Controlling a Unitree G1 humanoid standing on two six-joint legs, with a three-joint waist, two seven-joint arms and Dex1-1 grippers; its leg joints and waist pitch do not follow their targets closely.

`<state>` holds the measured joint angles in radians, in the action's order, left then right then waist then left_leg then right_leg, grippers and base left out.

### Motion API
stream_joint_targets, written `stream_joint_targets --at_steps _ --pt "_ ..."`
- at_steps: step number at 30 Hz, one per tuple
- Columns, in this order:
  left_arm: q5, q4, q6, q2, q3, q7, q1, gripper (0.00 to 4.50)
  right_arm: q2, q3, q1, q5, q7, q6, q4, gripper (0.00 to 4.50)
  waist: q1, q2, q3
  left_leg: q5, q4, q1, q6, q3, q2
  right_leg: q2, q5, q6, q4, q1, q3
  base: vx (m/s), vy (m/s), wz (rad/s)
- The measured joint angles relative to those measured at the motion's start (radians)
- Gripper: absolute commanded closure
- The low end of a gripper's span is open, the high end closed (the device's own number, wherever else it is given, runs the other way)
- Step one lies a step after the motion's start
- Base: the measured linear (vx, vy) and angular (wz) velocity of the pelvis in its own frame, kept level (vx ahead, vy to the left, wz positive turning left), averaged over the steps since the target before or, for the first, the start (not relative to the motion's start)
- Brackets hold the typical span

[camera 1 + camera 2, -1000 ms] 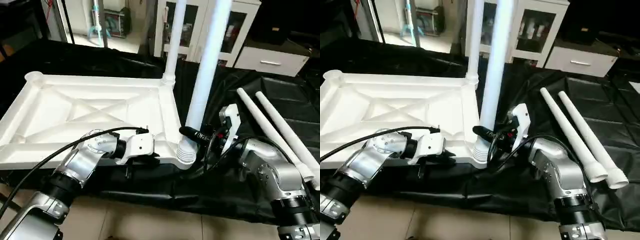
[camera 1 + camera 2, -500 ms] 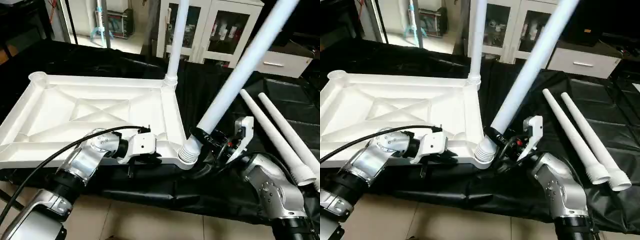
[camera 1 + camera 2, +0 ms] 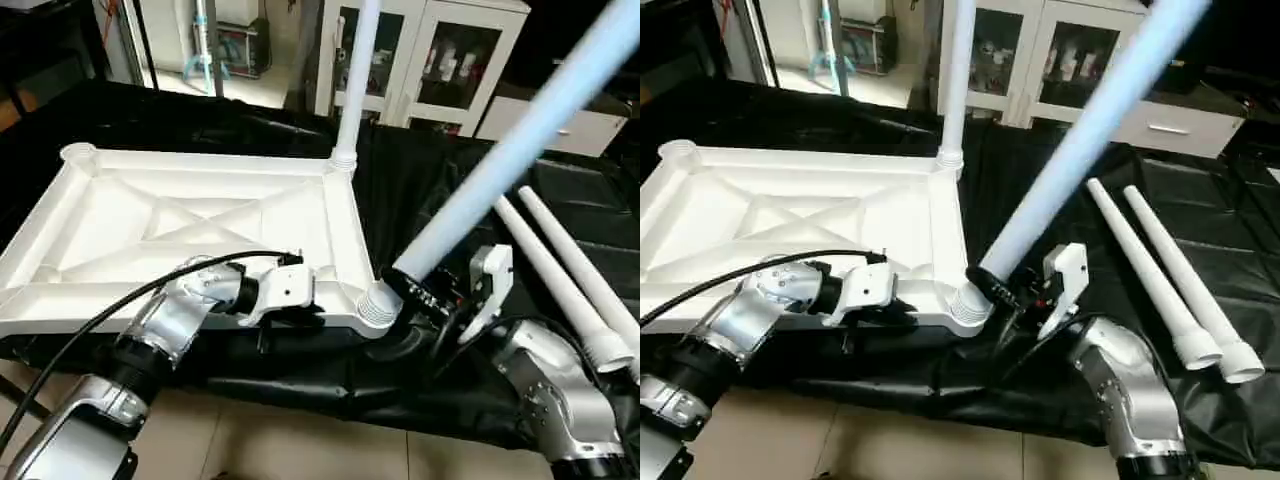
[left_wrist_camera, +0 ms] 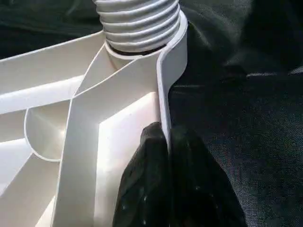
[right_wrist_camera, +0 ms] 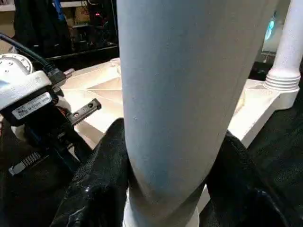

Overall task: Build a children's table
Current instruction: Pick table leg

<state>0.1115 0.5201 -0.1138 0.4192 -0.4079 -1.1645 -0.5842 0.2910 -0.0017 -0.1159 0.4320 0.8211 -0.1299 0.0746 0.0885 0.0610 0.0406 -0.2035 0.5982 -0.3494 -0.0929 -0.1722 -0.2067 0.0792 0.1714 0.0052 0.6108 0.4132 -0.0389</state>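
**Leg leans at the near corner socket**

The white plastic rectangular tabletop (image 3: 200, 225) lies underside up on the black cloth (image 3: 420, 180). The left gripper (image 4: 168, 142) pinches the top's near rim, just beside the corner socket. The right gripper (image 5: 173, 189) clamps a long white tapered tube leg (image 3: 520, 140) seated in that socket, tilted away from the top. A second leg (image 3: 355, 80) stands upright in the far socket. Two spare legs (image 3: 1160, 280) lie on the cloth beyond the tilted leg.

White X-ribbed table top (image 3: 200, 215), white legs (image 3: 545, 265), seemingly black cloth (image 3: 420, 180).
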Motion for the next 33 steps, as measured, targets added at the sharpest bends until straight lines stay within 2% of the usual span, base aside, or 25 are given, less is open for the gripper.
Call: stream_joint_targets --at_steps 4,13,16,23,29,33 --pt "0.0 0.001 0.0 0.001 0.0 0.0 0.0 4.5 0.019 0.014 -0.013 -0.01 0.004 -0.015 0.0 2.69 -0.002 0.0 0.0 0.0 0.0 0.0 0.0 0.0 0.0 0.0 0.0 0.0 0.0 0.0 0.0 0.0 0.0 0.0" --pt "-0.001 0.001 0.001 0.007 0.002 -0.002 0.005 4.5 0.069 0.08 -0.133 -0.044 0.034 -0.106 0.035 2.69 -0.009 0.002 -0.001 0.0 0.0 0.0 0.0 0.0 0.0 0.0 0.0 0.0 0.0 -0.002 0.0 0.0 0.0 0.0" --pt "-0.001 0.0 0.002 0.007 0.002 -0.001 0.006 4.5 0.076 0.095 -0.152 -0.055 0.043 -0.11 0.042 2.69 -0.009 0.004 -0.002 0.0 0.0 0.0 0.0 0.0 0.0 0.0 0.0 0.0 0.0 -0.002 0.0 0.0 0.0 0.0" --pt "0.001 -0.004 0.007 0.007 0.002 0.001 0.012 4.5 0.098 0.118 -0.162 -0.056 0.054 -0.142 0.042 2.69 -0.012 0.008 -0.006 0.0 -0.001 0.001 0.0 0.0 0.0 0.0 0.001 0.002 -0.001 -0.005 0.0 0.0 0.0 0.0" --pt "0.002 -0.004 0.01 0.007 0.002 0.007 0.016 4.5 0.072 0.098 -0.134 -0.053 0.024 -0.14 0.034 2.69 -0.016 0.01 -0.01 0.0 -0.001 0.002 0.0 0.001 0.0 0.0 0.002 0.003 -0.002 -0.005 0.0 0.0 0.0 0.0" --pt "0.003 -0.006 0.01 0.007 0.0 0.011 0.023 4.5 0.061 0.096 -0.11 -0.051 -0.002 -0.122 0.024 2.69 -0.022 0.008 -0.014 0.0 -0.001 0.002 0.0 0.002 0.0 0.0 0.002 0.004 -0.005 -0.008 -0.001 0.0 0.0 0.0"
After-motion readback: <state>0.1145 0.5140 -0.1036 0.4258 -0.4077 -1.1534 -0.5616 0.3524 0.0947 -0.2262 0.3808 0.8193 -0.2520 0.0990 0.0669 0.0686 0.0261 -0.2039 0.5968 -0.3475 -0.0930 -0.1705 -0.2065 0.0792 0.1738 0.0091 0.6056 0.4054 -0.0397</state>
